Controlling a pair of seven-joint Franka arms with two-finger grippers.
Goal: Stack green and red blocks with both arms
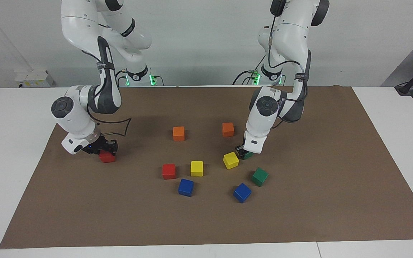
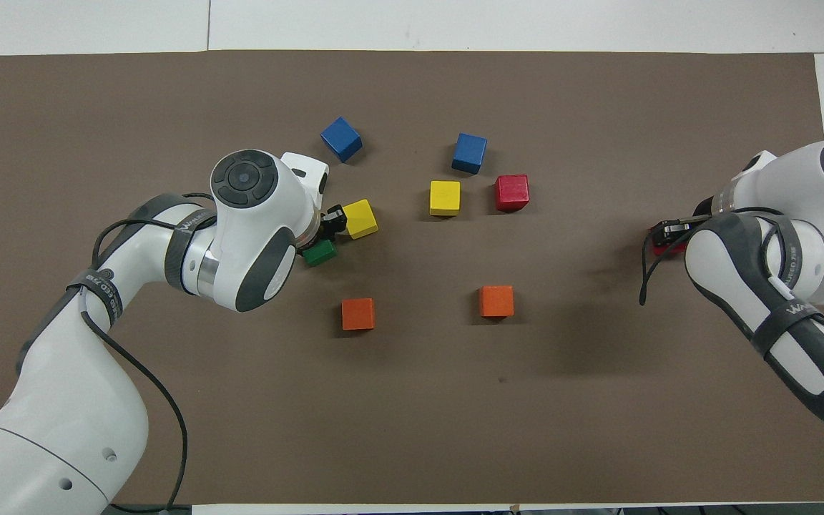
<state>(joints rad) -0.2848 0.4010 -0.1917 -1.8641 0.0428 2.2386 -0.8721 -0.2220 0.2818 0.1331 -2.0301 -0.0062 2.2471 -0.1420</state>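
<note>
Fingers of my left gripper (image 1: 244, 153) are clamped on a green block (image 1: 247, 155), low at the brown mat (image 1: 335, 186); whether that block touches the mat I cannot tell. In the overhead view the same gripper (image 2: 327, 227) sits between this green block (image 2: 320, 252) and a yellow cube (image 2: 360, 218), which lies just beside it.

Fingers of my right gripper (image 1: 106, 150) grip a red block (image 1: 107, 157) near the right arm's end of the mat. From overhead, only an edge of this red block (image 2: 668, 249) shows below the gripper (image 2: 669, 232).

Remaining task items:
- Second green block (image 1: 260, 176): free on the mat, farther from the robots than the held green one, beside a blue cube (image 1: 242, 192).
- Second red block (image 1: 169, 171): free on the mat, just beside another yellow cube (image 1: 196, 168), with another blue cube (image 1: 185, 187) near both.

Other items: two orange cubes (image 1: 179, 133) (image 1: 228, 129) lie nearer to the robots than all the rest, well apart from each other.
</note>
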